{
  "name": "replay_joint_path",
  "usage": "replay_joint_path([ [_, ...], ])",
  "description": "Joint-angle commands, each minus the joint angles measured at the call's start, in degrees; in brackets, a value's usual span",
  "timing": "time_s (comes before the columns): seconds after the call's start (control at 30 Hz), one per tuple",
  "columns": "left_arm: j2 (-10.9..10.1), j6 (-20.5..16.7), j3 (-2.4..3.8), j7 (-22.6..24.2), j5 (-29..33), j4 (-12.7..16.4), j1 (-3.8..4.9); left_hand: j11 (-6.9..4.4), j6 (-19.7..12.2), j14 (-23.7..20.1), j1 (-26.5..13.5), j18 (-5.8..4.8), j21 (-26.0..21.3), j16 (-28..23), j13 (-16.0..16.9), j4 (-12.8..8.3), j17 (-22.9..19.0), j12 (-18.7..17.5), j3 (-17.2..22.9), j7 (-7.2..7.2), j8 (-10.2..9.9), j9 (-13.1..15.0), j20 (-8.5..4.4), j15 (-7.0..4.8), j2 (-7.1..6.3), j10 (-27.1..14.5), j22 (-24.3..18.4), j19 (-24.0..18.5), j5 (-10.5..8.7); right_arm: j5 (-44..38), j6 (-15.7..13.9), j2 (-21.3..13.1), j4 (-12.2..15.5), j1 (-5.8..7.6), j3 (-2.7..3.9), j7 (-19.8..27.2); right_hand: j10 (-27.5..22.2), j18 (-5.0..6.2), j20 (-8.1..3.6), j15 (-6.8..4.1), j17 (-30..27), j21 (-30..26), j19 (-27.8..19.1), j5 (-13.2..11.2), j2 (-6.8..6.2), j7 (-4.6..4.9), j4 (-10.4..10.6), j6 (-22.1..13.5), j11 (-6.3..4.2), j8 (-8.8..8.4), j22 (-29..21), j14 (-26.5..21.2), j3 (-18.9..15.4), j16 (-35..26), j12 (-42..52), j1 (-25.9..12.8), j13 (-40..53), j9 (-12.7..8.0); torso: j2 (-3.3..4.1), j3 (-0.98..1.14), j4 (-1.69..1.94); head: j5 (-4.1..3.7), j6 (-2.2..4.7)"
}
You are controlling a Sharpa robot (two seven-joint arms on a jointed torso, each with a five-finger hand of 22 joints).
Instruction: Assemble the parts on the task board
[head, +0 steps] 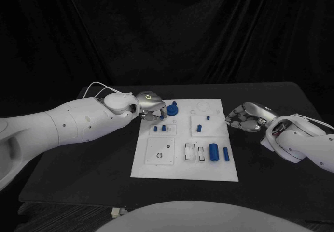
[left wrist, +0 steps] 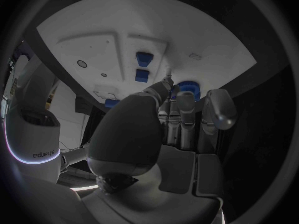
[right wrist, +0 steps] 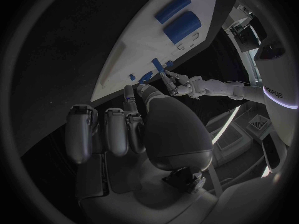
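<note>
The left arm (head: 66, 123) reaches in with its hand (head: 149, 104) turned palm down, fingers (left wrist: 177, 102) pointing downward. The right arm (head: 302, 142) comes in higher, its hand (head: 245, 116) hovering with fingers (right wrist: 102, 132) curled inward, holding nothing.

Some text legible; logo on robot's white body reads 'sharpa', upside down in left wrist view.

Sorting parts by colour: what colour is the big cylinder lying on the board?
Blue; head view shows it best.

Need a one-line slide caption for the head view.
Left hand works at a blue part near the far edge of the white task board; right hand hovers off the board's right edge.
</note>
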Motion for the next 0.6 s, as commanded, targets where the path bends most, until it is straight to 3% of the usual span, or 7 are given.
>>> replay_joint_path([
  [0.03,0.11,0.51,0.04,-0.01,-0.02,0.22,-0.15,-0.20,-0.11,-0.25,-0.55,0.14,-0.24,-0.25,-0.08,0.33,-0.06,-0.31,0.09,-0.13,-0.34,-0.05,-0.15,-0.05,-0.18,-0.14,7.68,-0.37,-0.25,-0.03,0.50,0.14,-0.01,-0.16,0.03,-0.96,6.10,0.42,0.44,0.19,-0.05,-0.35,1.85,0.20,0.12,-0.13,-0.13,-0.27,0.41,-0.30,12.12,2.95,0.28,-0.38,0.20,0.56,15.09,0.07,0.01,0.02,0.01,0.08,-0.01],
  [0.6,0.82,1.36,0.04,-0.27,-0.03,-1.09,-0.70,-0.21,-0.11,-0.47,-0.32,0.19,-0.60,-0.43,-0.11,0.25,-0.34,-0.39,0.19,-0.12,-0.39,-0.08,-0.14,-0.08,-0.16,-0.06,7.60,-0.55,-0.16,-0.03,0.59,0.09,0.02,-0.19,0.03,-1.06,6.10,0.42,0.44,0.19,-0.05,-0.35,1.85,0.20,0.12,-0.13,-0.13,-0.27,0.41,-0.30,12.12,2.95,0.28,-0.38,0.20,0.56,15.09,0.07,0.01,0.02,0.00,0.01,-0.01],
])
